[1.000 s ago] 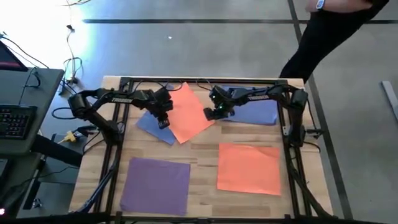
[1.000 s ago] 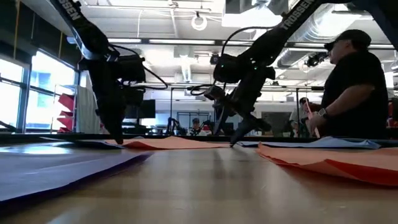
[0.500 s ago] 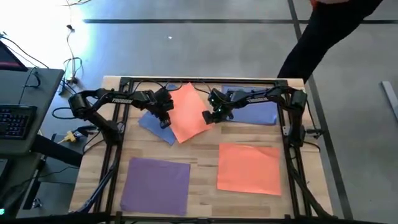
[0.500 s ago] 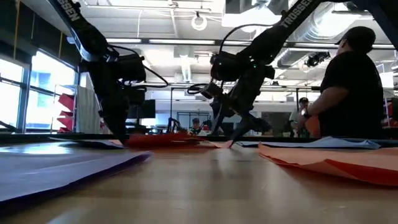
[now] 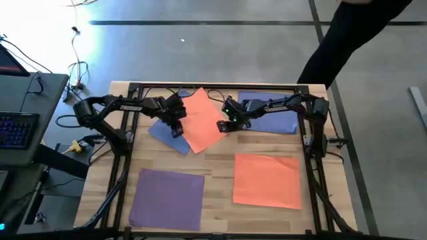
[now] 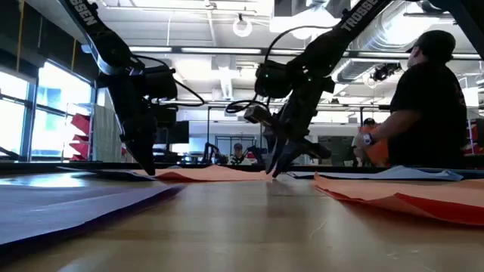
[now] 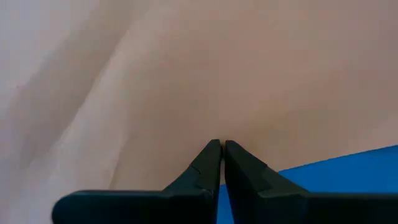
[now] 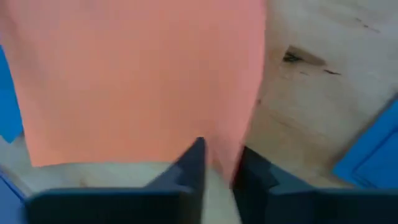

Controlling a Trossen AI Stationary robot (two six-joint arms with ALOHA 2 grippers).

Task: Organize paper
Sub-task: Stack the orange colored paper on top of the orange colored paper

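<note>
The tilted orange sheet (image 5: 201,121) at the far middle of the surface (image 5: 217,168) is pinched by the closed left gripper (image 5: 175,126) and the narrowly parted right gripper (image 5: 223,125), so lifting together is probably needed next.

"TROSSEN" lettering on right arm (image 6: 355,17)
</note>
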